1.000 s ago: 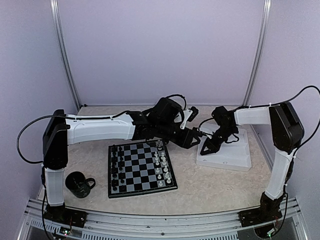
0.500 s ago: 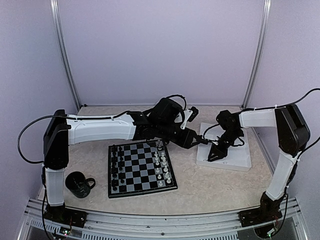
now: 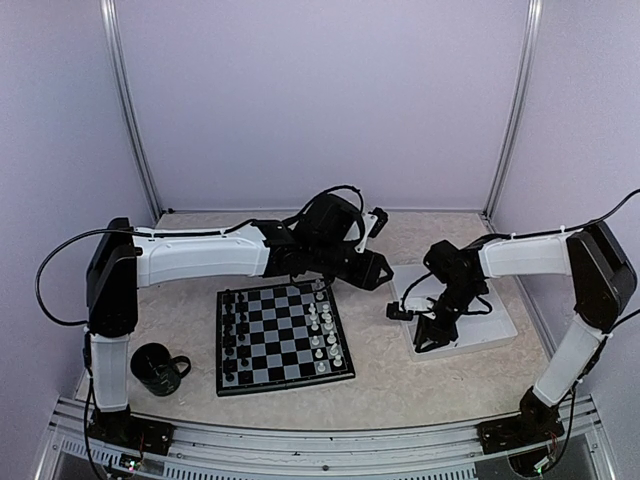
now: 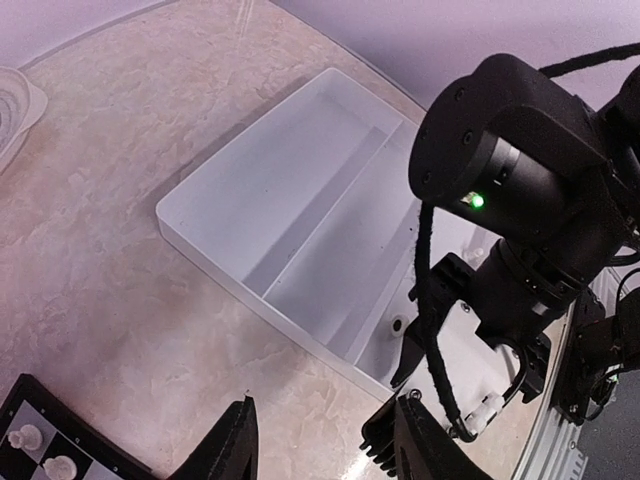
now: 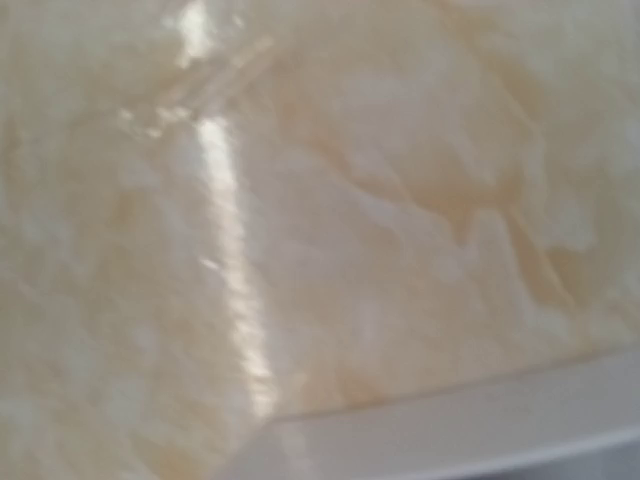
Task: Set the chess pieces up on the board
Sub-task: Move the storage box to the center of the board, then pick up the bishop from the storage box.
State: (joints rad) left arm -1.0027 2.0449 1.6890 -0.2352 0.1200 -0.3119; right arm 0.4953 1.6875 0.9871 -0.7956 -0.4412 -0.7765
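- Top external: board (image 3: pixel 283 338) lies flat on the table (image 3: pixel 400 385), with chess pieces (image 3: pixel 322 330) lining its left and right edges.
- Left gripper (image 4: pixel 318 445): fingers apart, empty.
- Right gripper (image 3: pixel 427 338), over the tray (image 3: pixel 500 318): partly open.

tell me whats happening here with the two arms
Two robot arms are setting up a chess set. The board has black pieces lined on one side and white pieces on the other. The left gripper hangs open and empty past the board's far corner; the right gripper is at the near edge of the white tray, whose compartments hold a couple of small white pieces.
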